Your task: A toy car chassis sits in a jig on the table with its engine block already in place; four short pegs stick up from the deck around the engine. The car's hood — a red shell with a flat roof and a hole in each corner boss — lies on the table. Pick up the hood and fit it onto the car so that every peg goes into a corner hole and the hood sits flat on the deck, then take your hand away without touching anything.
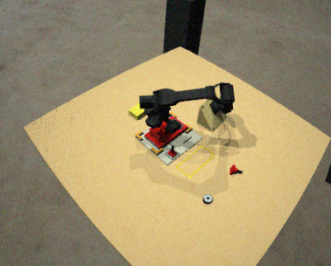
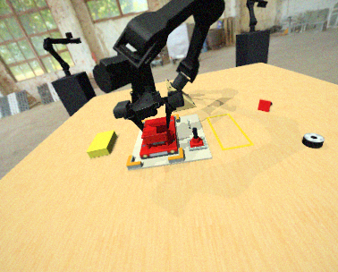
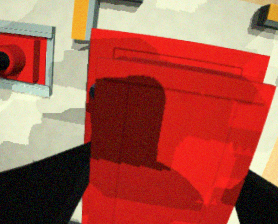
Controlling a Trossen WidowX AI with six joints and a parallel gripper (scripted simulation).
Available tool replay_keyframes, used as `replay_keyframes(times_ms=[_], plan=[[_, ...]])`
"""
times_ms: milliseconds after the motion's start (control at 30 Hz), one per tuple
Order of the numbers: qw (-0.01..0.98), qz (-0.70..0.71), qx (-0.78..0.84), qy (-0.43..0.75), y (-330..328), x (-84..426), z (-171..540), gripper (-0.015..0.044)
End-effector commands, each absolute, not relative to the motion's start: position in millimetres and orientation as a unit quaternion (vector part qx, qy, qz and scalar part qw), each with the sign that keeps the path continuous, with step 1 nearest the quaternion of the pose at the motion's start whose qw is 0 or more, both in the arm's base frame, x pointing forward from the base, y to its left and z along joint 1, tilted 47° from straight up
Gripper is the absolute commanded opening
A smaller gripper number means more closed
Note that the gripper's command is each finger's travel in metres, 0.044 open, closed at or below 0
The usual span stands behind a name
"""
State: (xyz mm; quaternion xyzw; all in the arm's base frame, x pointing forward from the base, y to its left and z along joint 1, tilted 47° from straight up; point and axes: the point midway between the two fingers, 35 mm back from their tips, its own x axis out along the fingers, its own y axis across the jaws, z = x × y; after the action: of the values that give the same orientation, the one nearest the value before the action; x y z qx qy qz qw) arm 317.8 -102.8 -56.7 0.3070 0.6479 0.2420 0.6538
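Note:
The red hood (image 1: 158, 132) (image 2: 154, 132) (image 3: 200, 117) is between the fingers of my gripper (image 2: 155, 126) (image 3: 165, 162), which is shut on it by its sides. The hood is over the red chassis (image 2: 159, 151) (image 3: 175, 46), close above the deck. In the wrist view its edge looks slightly turned against the chassis edge. The chassis sits in the jig (image 1: 193, 141) (image 2: 205, 134) (image 3: 62, 142) between orange corner brackets. The hood hides most or all of the engine block. The pegs and corner holes cannot be made out, nor whether hood and deck touch.
A red part with a black stick (image 1: 172, 152) (image 2: 196, 142) stands on the jig beside the chassis. A yellow block (image 1: 137, 111) (image 2: 101, 144) lies on the other side. A beige wedge (image 1: 209, 118) is behind. A wheel (image 1: 207, 199) (image 2: 313, 140) and small red part (image 1: 234, 170) (image 2: 264, 106) lie farther off.

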Motion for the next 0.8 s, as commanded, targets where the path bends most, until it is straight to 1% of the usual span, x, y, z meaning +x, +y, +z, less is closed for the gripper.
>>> replay_keyframes(times_ms=[0, 767], plan=[[0.655, 0.241, 0.31, 0.646, -103.1, 318.3, -56.3, 0.0], [0.655, 0.241, 0.31, 0.646, -99.7, 317.7, -60.6, 0.0]])
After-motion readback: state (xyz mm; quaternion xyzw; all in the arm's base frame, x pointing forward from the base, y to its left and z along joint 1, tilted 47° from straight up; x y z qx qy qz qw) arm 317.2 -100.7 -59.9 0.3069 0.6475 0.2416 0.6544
